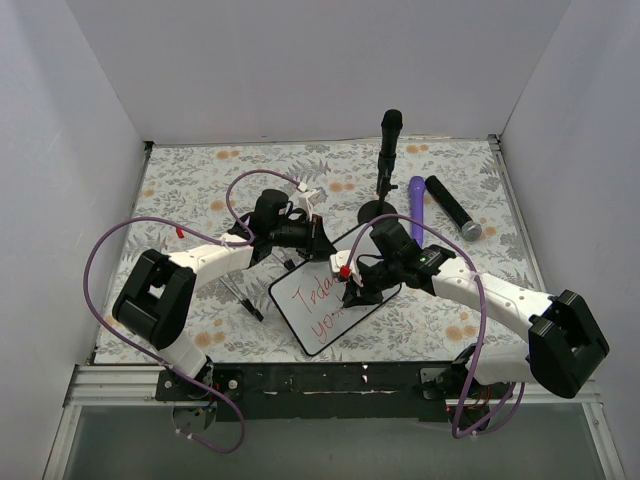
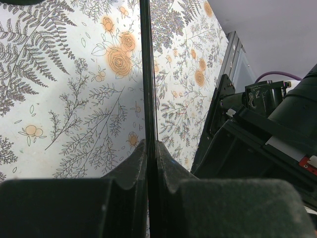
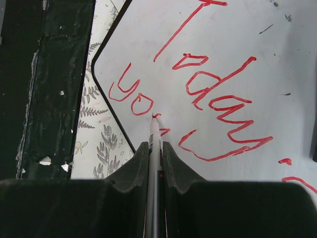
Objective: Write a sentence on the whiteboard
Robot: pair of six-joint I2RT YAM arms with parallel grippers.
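Observation:
The whiteboard (image 1: 300,300) lies tilted near the table's front edge, white with a thin black frame. My left gripper (image 1: 318,238) is shut on its far edge; in the left wrist view that edge (image 2: 146,74) runs as a thin black line into the gripper (image 2: 151,148). My right gripper (image 1: 352,290) is shut on a marker (image 3: 154,144), whose red tip touches the whiteboard (image 3: 148,49). The sentence (image 3: 213,94) is red cursive in two slanted lines, the lower one starting "yo". The marker tip rests just past those letters. From above, the sentence (image 1: 322,305) is partly covered by my right gripper.
A black microphone stand (image 1: 388,150) rises behind the board. A purple cylinder (image 1: 416,205) and a black microphone (image 1: 452,207) lie to its right. A thin dark stick (image 1: 243,298) lies left of the board. The floral cloth (image 1: 180,200) ends at a black front rail (image 1: 330,378).

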